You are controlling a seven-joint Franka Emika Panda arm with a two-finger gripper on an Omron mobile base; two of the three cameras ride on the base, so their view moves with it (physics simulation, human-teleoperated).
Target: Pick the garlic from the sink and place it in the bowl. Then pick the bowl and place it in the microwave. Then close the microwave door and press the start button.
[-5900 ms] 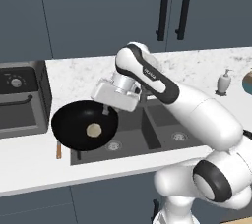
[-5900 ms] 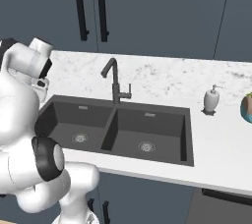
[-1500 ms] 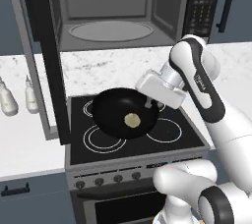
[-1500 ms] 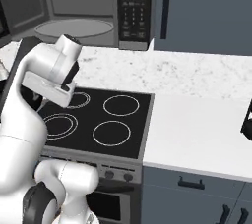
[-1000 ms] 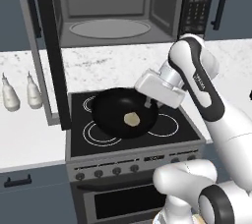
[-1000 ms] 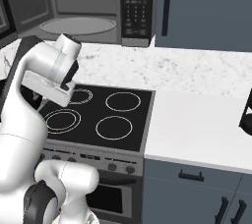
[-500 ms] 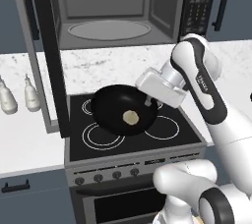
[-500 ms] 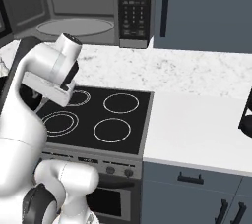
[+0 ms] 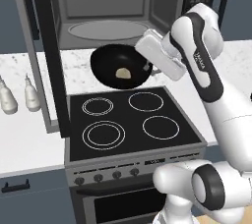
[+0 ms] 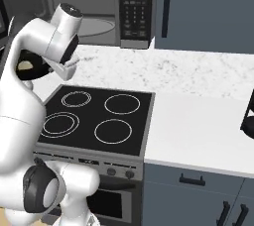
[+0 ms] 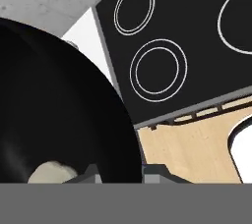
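The garlic [image 9: 123,73] sits inside the bowl [image 9: 118,66], which the hand [image 9: 147,64] pinches by its right rim and holds level above the stove [image 9: 128,122], just before the open microwave [image 9: 108,9], presumably so nothing rolls out.

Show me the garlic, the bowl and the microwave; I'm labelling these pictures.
garlic [image 9: 123,73]: left base view, middle of the pale lump.
bowl [image 9: 106,66]: left base view, black inner wall left of the garlic.
microwave [image 9: 109,29]: left base view, round turntable inside.
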